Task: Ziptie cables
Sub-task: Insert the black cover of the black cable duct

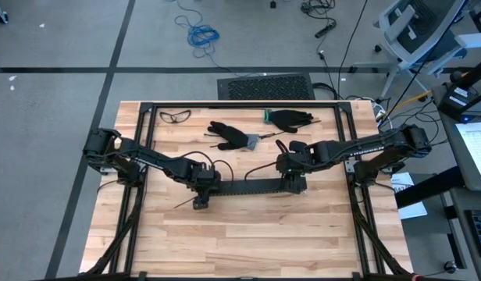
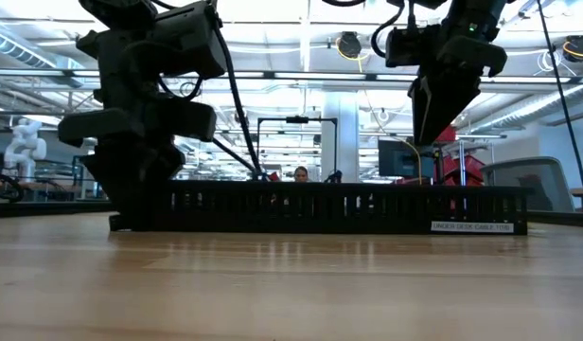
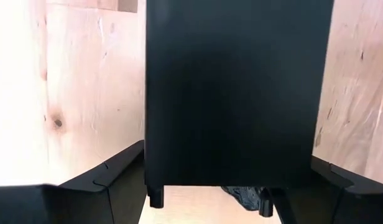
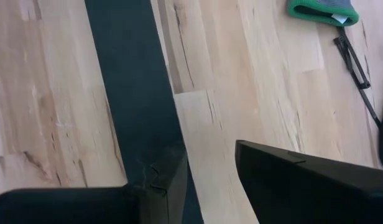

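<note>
Strip [image 2: 329,206] lies flat mid-table, long axis L-R. Cables not made out for sure in any view, so position and direction can't be told. L gripper [image 1: 201,191] points down at strip's L end, jaws wide, astride it but not clamped. R gripper [image 2: 431,140] hangs tip-down just over strip's R part, jaws part-way apart, nothing between. Both arms reach inward from table sides.
</note>
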Tool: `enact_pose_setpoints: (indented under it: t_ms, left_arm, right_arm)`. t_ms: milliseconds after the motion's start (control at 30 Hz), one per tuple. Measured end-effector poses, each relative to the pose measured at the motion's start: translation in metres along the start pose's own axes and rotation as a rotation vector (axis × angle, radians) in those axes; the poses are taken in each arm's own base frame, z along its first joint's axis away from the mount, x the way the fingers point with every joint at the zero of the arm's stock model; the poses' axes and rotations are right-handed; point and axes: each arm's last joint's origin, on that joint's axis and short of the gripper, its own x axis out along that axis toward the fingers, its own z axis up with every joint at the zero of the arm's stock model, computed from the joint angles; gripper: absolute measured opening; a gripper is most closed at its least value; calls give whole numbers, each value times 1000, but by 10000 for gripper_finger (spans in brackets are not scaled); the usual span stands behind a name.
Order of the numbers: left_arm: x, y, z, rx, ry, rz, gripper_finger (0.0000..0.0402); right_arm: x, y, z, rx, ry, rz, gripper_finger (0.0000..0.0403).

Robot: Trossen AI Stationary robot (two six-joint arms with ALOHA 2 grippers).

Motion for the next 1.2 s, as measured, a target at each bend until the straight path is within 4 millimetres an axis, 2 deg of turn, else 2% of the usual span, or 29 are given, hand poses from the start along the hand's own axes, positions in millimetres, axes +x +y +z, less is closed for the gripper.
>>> enact_pose_setpoints:
  t_ms: [233, 500, 800, 1033, 1200]
  left_arm:
    - [1, 0, -1, 53, 2, -8, 294]
    - [1, 0, -1, 44, 1, -7, 243]
    - [1, 0, -1, 45, 1, -6, 239]
    - [1, 0, -1, 44, 1, -4, 238]
    - [1, 0, -1, 45, -3, 13, 238]
  right_arm:
    - [0, 0, 0, 0, -3, -4, 130]
    - [0, 0, 0, 0, -2, -4, 130]
    - [0, 0, 0, -1, 6, 10, 130]
    - [-2, -1, -16, -6, 173, 24, 130]
    - [-2, 2, -16, 30, 173, 24, 130]
